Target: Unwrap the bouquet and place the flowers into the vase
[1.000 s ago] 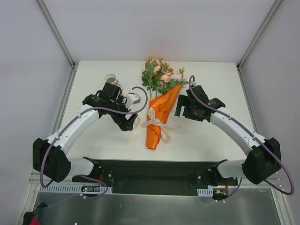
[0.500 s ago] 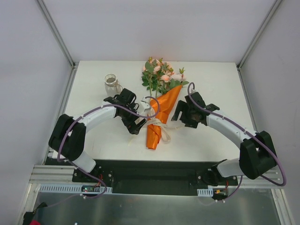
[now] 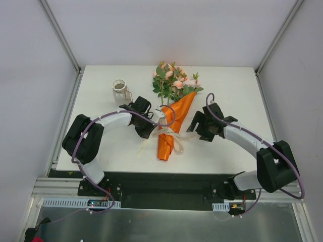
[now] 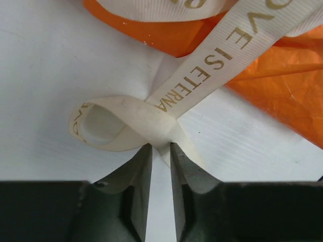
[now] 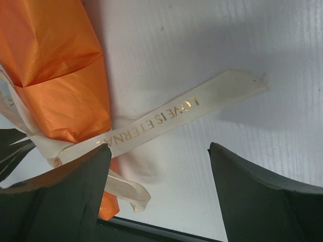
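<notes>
The bouquet lies mid-table, its orange paper cone tied with a cream ribbon. The flowers stick out of the cone's far end. The vase stands upright at the back left. My left gripper is low at the cone's left side, its jaws a narrow gap apart, with a ribbon loop and its crossing right at the tips. My right gripper stands wide open beside the cone's right side, over the flat ribbon tail.
The white table ends at a black rail along the near edge. Grey walls with metal frame posts close in the sides and back. The vase stands close behind my left arm's forearm.
My left arm came down to the ribbon at the cone's left, and its jaws narrowed greatly. The right gripper edged down and closer to the cone.
</notes>
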Controlling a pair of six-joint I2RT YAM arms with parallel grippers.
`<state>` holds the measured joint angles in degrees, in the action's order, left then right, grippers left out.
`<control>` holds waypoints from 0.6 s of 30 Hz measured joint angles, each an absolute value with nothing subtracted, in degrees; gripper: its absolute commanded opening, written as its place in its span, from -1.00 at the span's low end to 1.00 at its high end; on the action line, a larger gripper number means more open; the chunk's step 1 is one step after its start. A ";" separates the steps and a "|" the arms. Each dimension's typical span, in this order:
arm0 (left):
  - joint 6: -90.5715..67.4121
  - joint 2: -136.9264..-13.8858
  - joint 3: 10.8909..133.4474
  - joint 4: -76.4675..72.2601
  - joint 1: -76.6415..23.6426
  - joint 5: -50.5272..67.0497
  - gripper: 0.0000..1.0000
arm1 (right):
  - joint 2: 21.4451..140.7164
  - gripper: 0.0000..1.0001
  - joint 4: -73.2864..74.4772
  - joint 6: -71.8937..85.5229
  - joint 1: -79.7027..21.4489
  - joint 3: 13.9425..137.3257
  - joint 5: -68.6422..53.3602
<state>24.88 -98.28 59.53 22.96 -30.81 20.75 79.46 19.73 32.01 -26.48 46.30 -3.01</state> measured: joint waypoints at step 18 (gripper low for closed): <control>26.22 -94.78 56.82 22.04 -30.81 18.83 -1.00 | 84.36 0.45 6.76 44.86 -31.33 44.01 -9.87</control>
